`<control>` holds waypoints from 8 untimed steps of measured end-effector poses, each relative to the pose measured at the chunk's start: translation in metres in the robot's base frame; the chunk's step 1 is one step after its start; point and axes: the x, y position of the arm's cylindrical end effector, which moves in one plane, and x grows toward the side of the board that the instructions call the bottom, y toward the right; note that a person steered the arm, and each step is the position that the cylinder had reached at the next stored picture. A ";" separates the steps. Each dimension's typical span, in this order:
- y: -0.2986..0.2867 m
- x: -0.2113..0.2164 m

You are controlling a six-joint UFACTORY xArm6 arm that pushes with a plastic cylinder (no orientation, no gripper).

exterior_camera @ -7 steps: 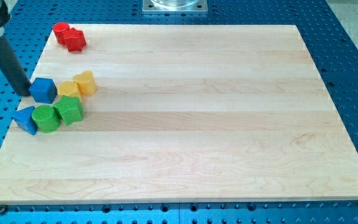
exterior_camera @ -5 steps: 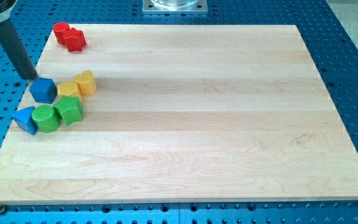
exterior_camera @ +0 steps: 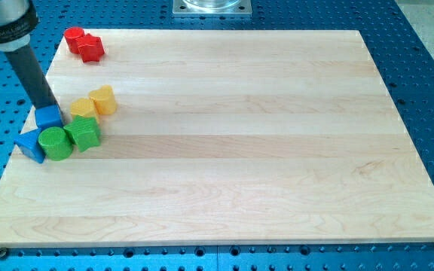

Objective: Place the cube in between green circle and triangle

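The blue cube sits near the board's left edge, touching the green circle below it and the blue triangle at its lower left. My tip rests against the cube's top edge, from the view's top. The rod slants up to the view's upper left. A green block lies just right of the green circle.
Two yellow blocks lie right of the cube. Two red blocks sit at the board's top left corner. The board's left edge runs close beside the blue blocks.
My tip has moved from the cube's left round to its top side. The cube has slid down the view, against the green circle and the blue triangle.
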 end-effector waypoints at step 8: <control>0.056 0.063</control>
